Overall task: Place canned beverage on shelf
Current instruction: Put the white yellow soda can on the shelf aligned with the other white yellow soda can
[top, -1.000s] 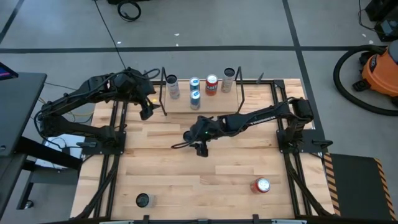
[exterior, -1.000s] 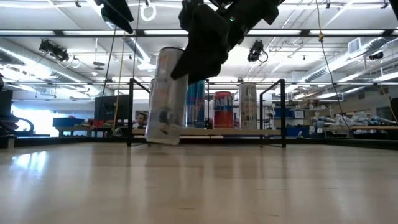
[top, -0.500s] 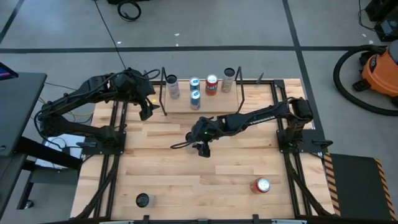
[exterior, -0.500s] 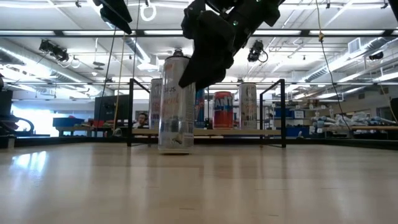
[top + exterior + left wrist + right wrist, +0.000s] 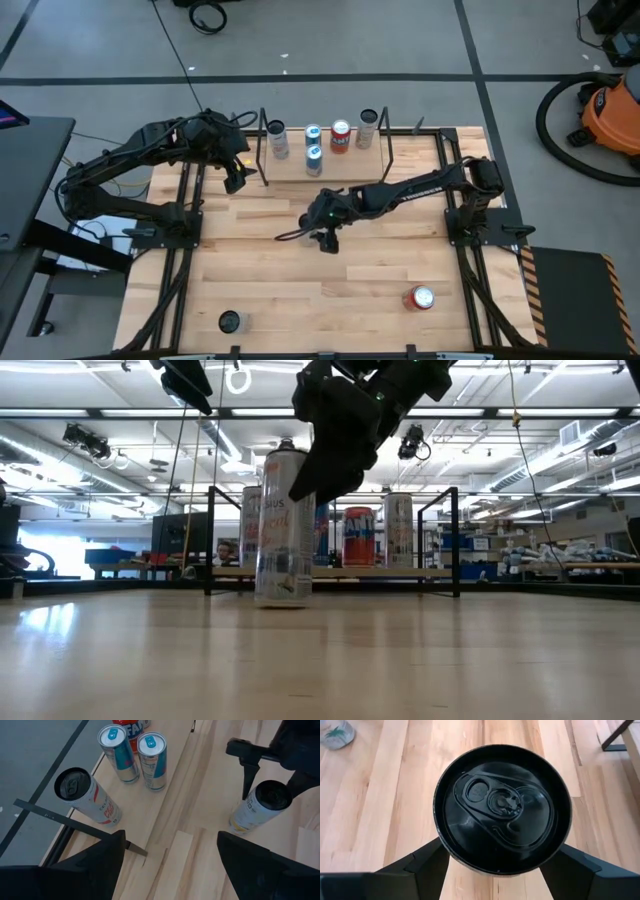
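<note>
Eight cans [image 5: 313,155], one shelf [image 5: 350,166]

Five cans on shelf [image 5: 345,168] — right tool [image 5: 322,232] mid-table, left tool [image 5: 232,172] beside shelf end.

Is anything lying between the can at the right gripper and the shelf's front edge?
No. In the high view only bare table wood separates the can at the right gripper from the shelf.
</note>
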You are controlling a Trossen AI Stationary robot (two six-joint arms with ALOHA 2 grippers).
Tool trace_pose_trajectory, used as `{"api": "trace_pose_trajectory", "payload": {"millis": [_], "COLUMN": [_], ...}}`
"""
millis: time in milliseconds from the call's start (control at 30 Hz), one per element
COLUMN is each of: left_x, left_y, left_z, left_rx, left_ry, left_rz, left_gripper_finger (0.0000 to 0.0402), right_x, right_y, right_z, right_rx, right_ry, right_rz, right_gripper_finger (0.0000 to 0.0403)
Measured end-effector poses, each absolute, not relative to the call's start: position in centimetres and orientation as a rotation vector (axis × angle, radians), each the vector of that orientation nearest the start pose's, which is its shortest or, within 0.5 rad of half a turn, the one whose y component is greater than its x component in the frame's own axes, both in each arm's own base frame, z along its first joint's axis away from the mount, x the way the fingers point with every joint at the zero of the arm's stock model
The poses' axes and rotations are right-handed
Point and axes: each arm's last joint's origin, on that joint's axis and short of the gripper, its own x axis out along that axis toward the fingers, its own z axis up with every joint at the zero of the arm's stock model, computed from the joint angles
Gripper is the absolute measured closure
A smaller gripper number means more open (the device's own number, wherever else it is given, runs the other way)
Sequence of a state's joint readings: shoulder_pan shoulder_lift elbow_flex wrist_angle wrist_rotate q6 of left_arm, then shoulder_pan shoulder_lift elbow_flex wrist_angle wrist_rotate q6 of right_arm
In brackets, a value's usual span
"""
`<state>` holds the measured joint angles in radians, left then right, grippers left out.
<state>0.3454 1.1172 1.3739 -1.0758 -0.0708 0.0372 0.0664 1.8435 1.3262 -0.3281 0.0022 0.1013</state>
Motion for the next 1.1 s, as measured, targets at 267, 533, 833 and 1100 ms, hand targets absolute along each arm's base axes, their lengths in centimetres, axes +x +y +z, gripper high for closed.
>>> {"api": "trace_pose_trajectory", "payload": {"millis": [267, 533, 833, 1100], "left_x": [18.0, 18.0, 18.0, 18.0], "left_y": [6.7, 6.7, 6.7, 6.7], "left_z": [39.0, 39.0, 39.0, 39.1], "left_rx": [-0.077, -0.077, -0.077, -0.079], "left_ry": [0.823, 0.824, 0.823, 0.823], "left_rz": [0.377, 0.376, 0.377, 0.378], "left_gripper_finger": [0.0086, 0.0086, 0.0086, 0.0086], "right_x": [39.6, 39.0, 38.4, 38.5], "right_y": [3.0, 2.9, 3.2, 4.3], "right_z": [21.4, 22.8, 24.9, 25.2], "right_rx": [0.046, 0.096, 0.208, 0.221], "right_ry": [0.859, 0.844, 0.766, 0.709], "right_rz": [0.035, 0.015, -0.049, -0.156], "right_gripper_finger": [0.0076, 0.0055, 0.0055, 0.0055]}}
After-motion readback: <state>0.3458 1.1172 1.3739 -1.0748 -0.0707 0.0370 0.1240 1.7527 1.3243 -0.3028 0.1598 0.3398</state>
